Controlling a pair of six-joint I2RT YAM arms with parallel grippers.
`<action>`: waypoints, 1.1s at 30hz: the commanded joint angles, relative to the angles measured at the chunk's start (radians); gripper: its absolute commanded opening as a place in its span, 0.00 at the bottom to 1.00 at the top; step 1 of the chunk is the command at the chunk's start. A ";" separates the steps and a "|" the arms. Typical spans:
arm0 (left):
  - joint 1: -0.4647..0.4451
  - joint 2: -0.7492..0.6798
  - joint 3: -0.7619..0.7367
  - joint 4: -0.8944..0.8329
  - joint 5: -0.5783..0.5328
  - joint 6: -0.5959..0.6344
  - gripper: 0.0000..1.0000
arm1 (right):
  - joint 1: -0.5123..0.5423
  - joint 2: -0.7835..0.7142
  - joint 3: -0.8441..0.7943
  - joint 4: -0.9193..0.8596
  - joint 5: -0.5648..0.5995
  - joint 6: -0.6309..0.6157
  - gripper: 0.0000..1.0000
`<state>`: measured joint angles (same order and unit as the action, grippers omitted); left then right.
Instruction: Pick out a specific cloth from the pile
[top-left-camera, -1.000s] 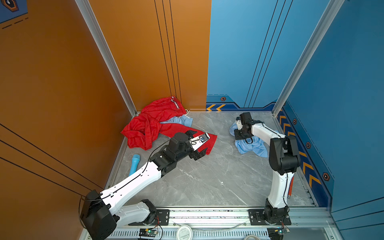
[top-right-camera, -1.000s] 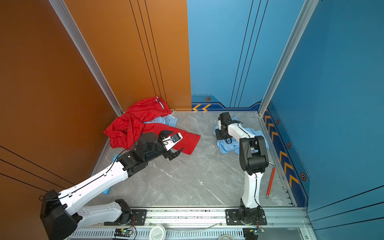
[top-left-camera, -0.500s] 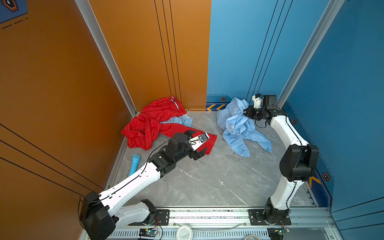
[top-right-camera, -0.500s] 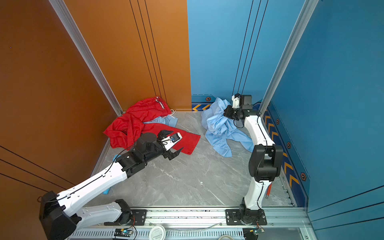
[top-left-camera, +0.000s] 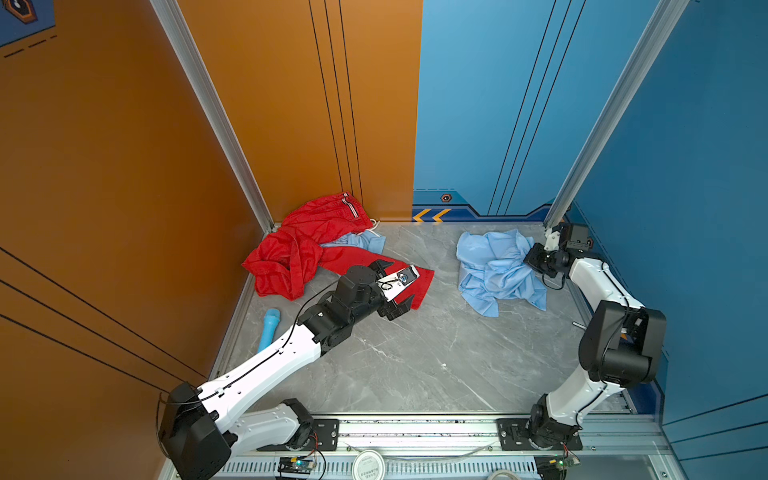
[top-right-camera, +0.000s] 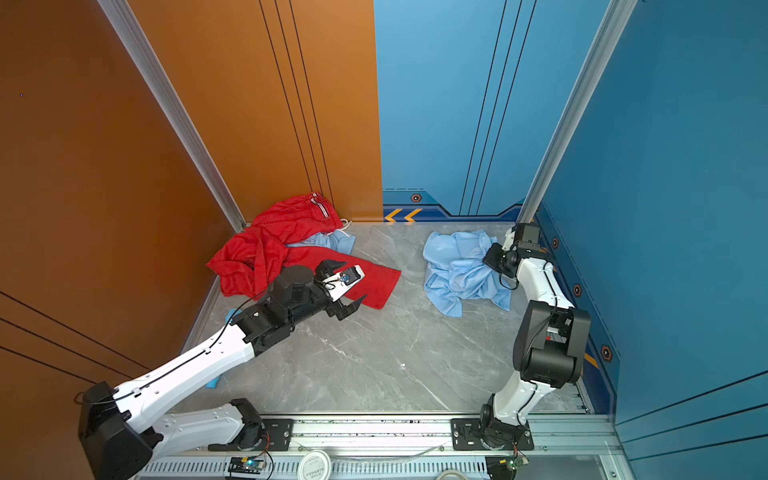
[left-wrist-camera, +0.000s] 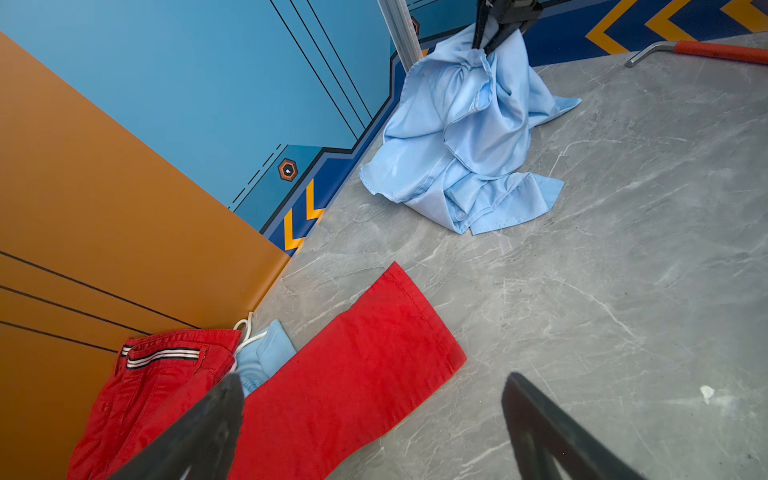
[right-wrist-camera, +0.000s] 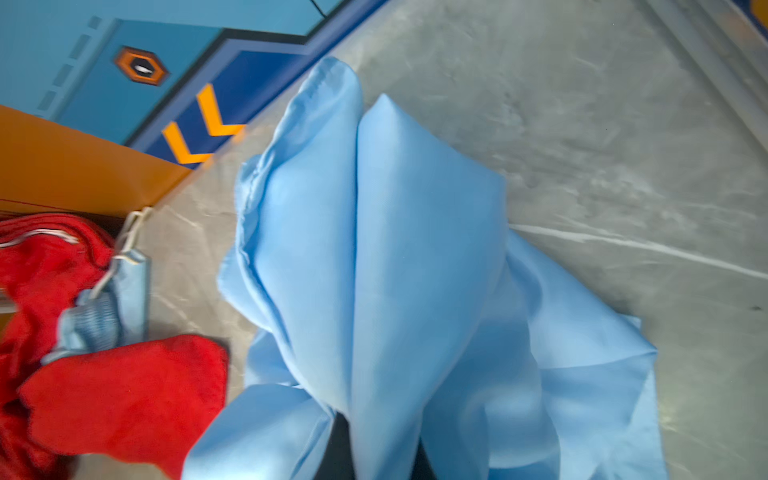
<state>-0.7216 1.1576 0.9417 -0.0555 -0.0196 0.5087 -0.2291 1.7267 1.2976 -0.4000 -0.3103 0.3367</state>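
The cloth (top-left-camera: 494, 270) (top-right-camera: 457, 270), pale sky-blue and crumpled, lies on the grey floor at the back right, apart from the pile. My right gripper (top-left-camera: 530, 254) (top-right-camera: 489, 258) is shut on its right edge and holds a bunched fold a little off the floor. In the right wrist view the cloth (right-wrist-camera: 395, 270) covers most of the jaws. The pile (top-left-camera: 307, 249) (top-right-camera: 270, 249) of red trousers with some pale blue fabric sits in the back left corner. My left gripper (top-left-camera: 402, 280) (left-wrist-camera: 372, 378) hovers open over a red trouser leg (left-wrist-camera: 353, 374), holding nothing.
A light blue cylinder (top-left-camera: 269, 328) lies by the orange left wall (top-left-camera: 124, 187). A red-handled metal tool (left-wrist-camera: 706, 50) rests on the floor near the blue right wall (top-left-camera: 685, 208). A metal rail (top-left-camera: 415, 428) runs along the front edge.
The right gripper lifted the cloth high off the floor, then came down again nearer the right wall, leaving the cloth more spread out. The left arm has not moved.
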 joint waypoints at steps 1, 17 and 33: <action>-0.016 -0.015 -0.010 0.009 -0.020 0.011 0.98 | 0.058 0.041 -0.045 -0.023 0.275 -0.079 0.00; -0.022 -0.012 -0.010 0.009 -0.022 0.013 0.98 | 0.387 0.168 0.012 -0.038 0.607 -0.194 0.71; -0.023 -0.007 -0.010 0.008 -0.019 0.014 0.98 | 0.657 0.149 -0.016 0.093 0.730 -0.403 0.93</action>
<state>-0.7334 1.1576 0.9413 -0.0555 -0.0269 0.5091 0.4263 1.8343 1.2675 -0.3237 0.3985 -0.0307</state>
